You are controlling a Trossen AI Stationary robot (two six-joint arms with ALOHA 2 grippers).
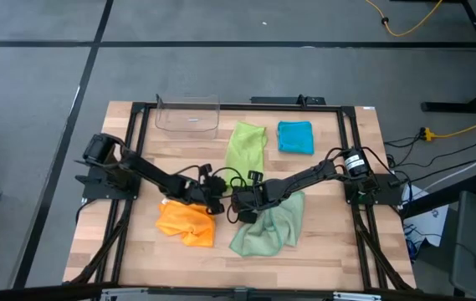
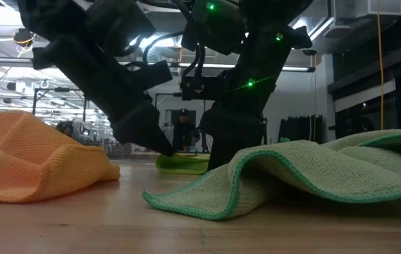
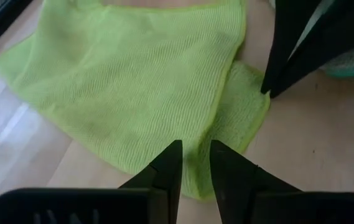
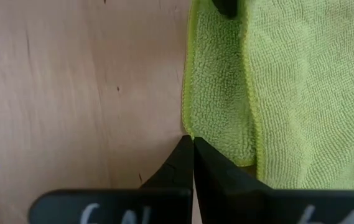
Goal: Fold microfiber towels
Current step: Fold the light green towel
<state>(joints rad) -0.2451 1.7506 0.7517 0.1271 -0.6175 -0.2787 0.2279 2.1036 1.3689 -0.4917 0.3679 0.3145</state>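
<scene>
- the left gripper (image 1: 218, 189) sits mid-table at the near edge of the lime green towel (image 1: 245, 145), its fingers (image 3: 167, 168) a narrow gap apart and holding nothing.
- the right gripper (image 1: 239, 201) is just beside it, fingers (image 4: 180, 163) pressed together at that towel's corner.
- the orange towel (image 1: 186, 221) lies crumpled near left, the pale sage towel (image 1: 269, 224) near right.
- the teal towel (image 1: 295, 136) lies folded at the far right, beside the lime one.
- a clear bin (image 1: 187, 116) stands at the far edge.

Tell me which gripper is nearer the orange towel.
Left. The left gripper sits at the orange towel's upper right edge; the right gripper is farther right, by the sage green towel.
</scene>
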